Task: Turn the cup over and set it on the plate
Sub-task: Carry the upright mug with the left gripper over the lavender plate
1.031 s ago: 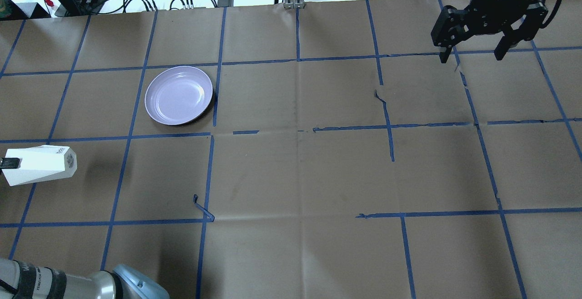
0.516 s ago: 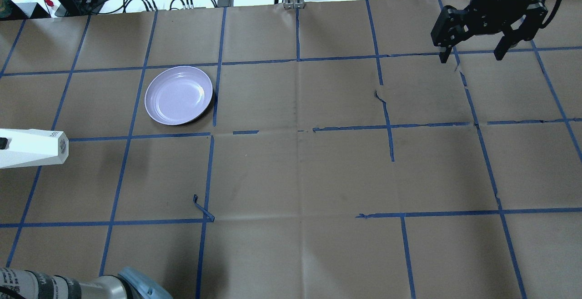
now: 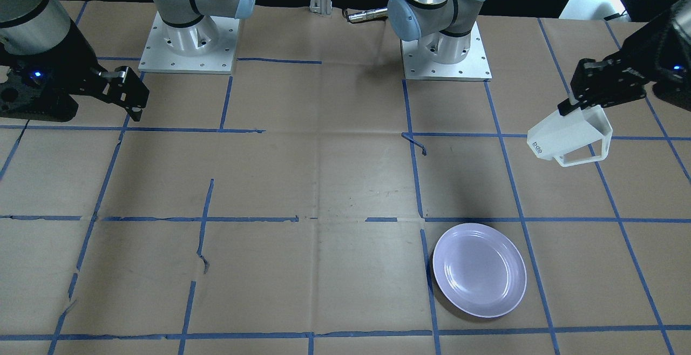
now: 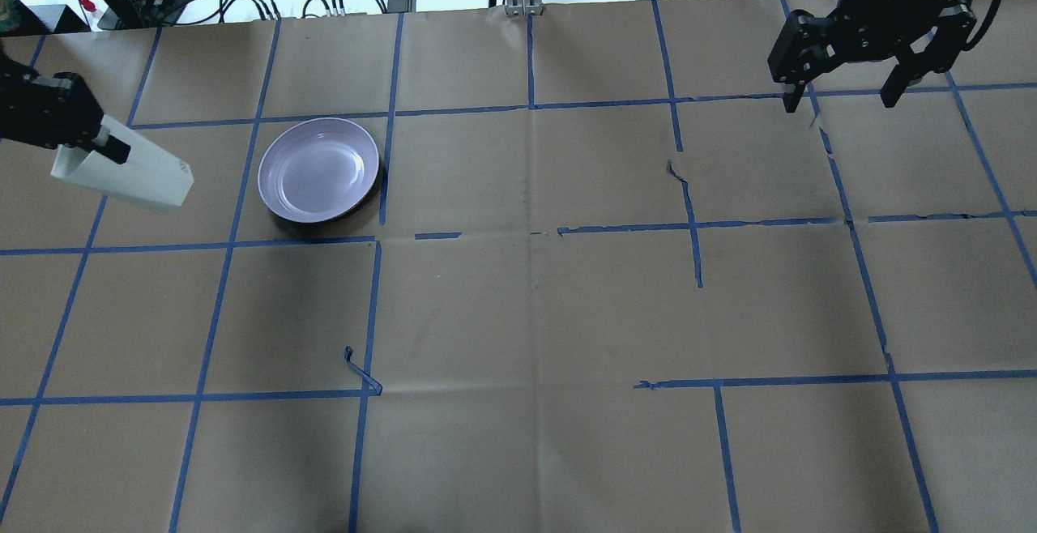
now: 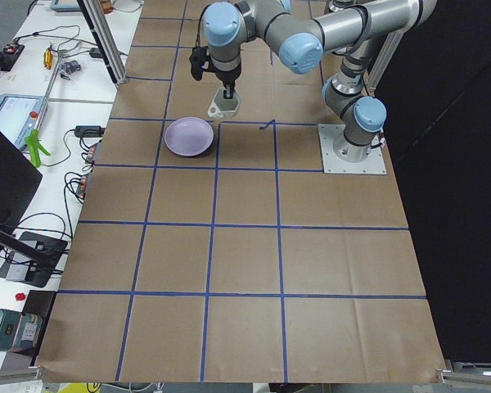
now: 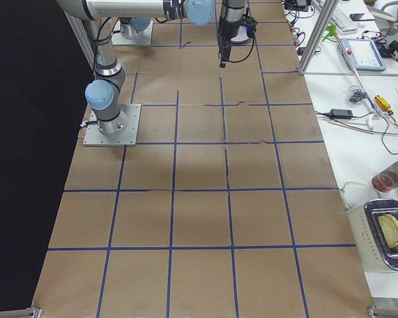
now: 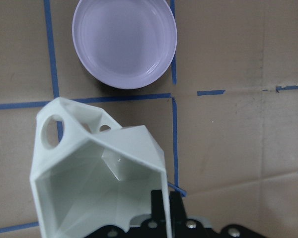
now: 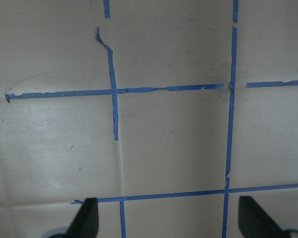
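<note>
We see two arms [image 5: 368, 20] of silver-grey tube with rounded pale blue joint caps [image 3: 404, 18], each bolted to a square silver base plate [image 3: 186, 58] edged with small screws. Dark lettering bands the links just above the bases. The left end effector [image 3: 573, 104] and the right end effector [image 4: 841, 94] are matte black and blocky, with angular linkages. Each black wrist housing shows a small blue light [image 3: 36, 74]. In the right wrist view, the fingers [image 8: 87, 220] are flat and black.

Cup [image 4: 130, 176] above the table [image 4: 518, 314], near the plate [image 4: 318, 170], toward the robot's left.
</note>
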Available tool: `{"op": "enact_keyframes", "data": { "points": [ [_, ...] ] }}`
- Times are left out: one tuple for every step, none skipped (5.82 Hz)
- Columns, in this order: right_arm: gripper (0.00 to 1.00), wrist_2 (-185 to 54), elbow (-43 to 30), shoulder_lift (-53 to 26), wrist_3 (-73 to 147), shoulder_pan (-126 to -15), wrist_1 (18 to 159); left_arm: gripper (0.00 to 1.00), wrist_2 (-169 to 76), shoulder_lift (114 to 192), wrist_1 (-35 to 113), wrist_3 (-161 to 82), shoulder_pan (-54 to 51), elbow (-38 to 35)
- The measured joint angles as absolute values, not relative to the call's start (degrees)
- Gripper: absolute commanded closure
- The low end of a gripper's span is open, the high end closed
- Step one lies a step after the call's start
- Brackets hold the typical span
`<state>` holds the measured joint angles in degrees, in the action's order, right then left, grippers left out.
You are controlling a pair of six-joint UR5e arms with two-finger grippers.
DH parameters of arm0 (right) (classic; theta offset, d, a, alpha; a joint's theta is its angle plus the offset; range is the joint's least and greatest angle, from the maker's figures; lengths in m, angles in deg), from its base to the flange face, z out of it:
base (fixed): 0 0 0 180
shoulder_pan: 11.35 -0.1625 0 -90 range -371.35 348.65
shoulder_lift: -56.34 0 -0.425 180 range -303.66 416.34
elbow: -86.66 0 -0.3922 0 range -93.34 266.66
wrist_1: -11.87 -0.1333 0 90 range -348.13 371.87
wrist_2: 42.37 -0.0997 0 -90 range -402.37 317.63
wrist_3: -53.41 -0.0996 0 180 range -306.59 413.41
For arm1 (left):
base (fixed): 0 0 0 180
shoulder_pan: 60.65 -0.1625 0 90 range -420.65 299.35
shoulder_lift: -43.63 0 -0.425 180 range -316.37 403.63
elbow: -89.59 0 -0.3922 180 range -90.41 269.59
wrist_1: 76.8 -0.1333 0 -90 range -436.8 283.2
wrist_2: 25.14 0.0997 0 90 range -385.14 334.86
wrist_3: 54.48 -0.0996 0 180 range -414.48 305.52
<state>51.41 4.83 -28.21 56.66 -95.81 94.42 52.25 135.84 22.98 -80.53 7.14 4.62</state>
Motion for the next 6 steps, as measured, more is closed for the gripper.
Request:
{"op": "enact_keyframes", "data": {
  "points": [
    [0.00,51.4,4.8,-28.2,56.7,-95.8,94.5,1.00,56.6,137.4,17.5,-72.5,15.7,5.5],
    [0.00,51.4,4.8,-28.2,56.7,-95.8,94.5,1.00,60.0,140.1,14.9,-66.9,21.7,8.0],
    [0.00,51.4,4.8,-28.2,56.7,-95.8,94.5,1.00,62.9,142.9,13.8,-64.3,24.9,10.5],
    [0.00,51.4,4.8,-28.2,56.7,-95.8,94.5,1.00,64.5,145.2,11.7,-63.7,26.1,11.5],
    [0.00,51.4,4.8,-28.2,56.7,-95.8,94.5,1.00,65.0,147.8,8.5,-63.6,26.3,11.5],
    [0.00,51.4,4.8,-28.2,56.7,-95.8,94.5,1.00,65.5,150.9,5.5,-64.0,26.3,11.1]
  ]
}}
